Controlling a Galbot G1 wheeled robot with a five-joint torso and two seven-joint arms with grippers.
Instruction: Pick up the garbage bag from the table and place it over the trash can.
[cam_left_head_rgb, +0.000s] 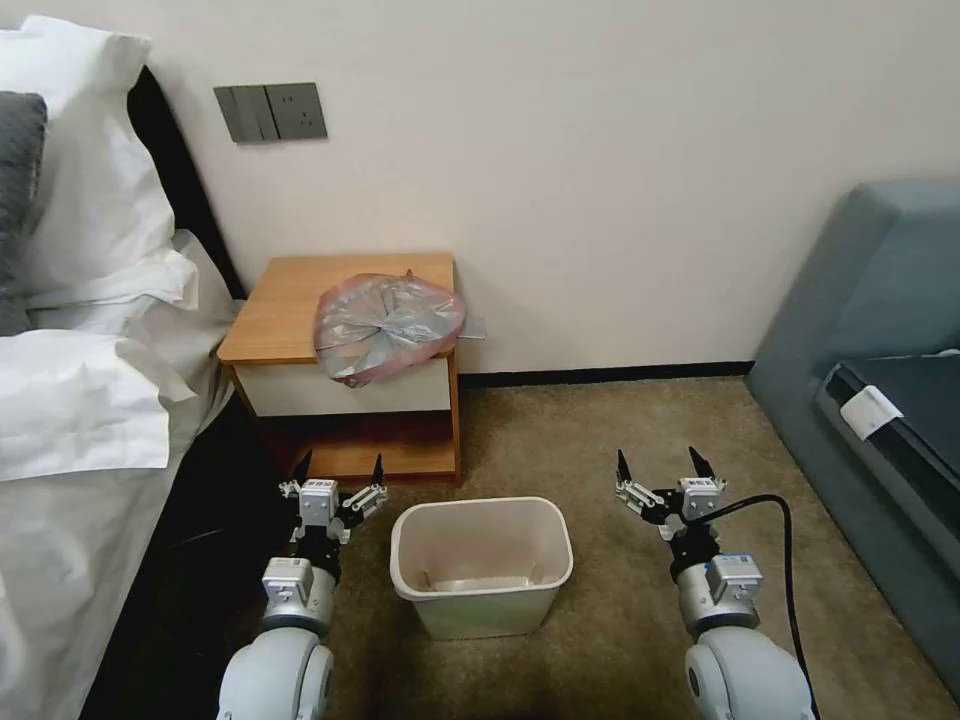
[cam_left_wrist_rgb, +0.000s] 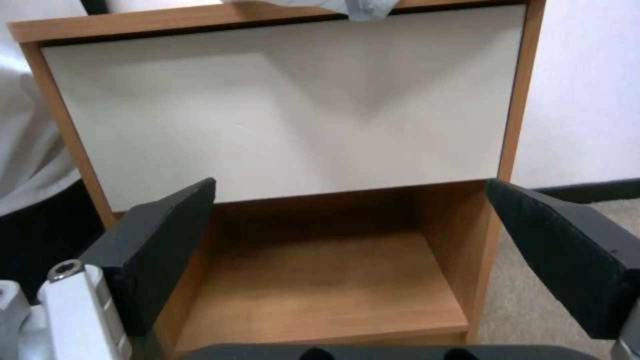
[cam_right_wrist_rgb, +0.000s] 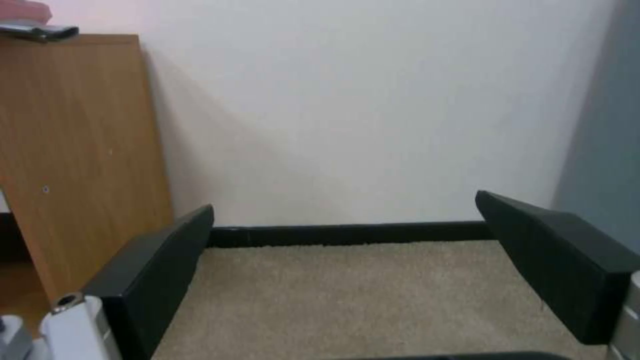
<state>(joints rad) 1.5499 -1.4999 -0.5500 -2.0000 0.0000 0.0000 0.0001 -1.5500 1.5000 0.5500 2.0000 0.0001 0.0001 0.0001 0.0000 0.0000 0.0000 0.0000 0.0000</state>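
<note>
I see the garbage bag (cam_left_head_rgb: 388, 324), crinkly grey plastic with a pinkish rim, lying crumpled on the wooden surface (cam_left_head_rgb: 290, 300), one edge drooping over its white drawer front. The trash can (cam_left_head_rgb: 482, 565), smooth cream plastic with rounded corners, stands on the carpet in front of that surface. My left pincer (cam_left_head_rgb: 340, 470) and right pincer (cam_left_head_rgb: 660, 464) flank the can, both spread wide and holding nothing.

bed (cam_left_head_rgb: 80, 400) – white linen, left; wall socket (cam_left_head_rgb: 270, 111); blue-grey sofa (cam_left_head_rgb: 880, 330) – right; beige carpet (cam_left_head_rgb: 620, 430)
</note>
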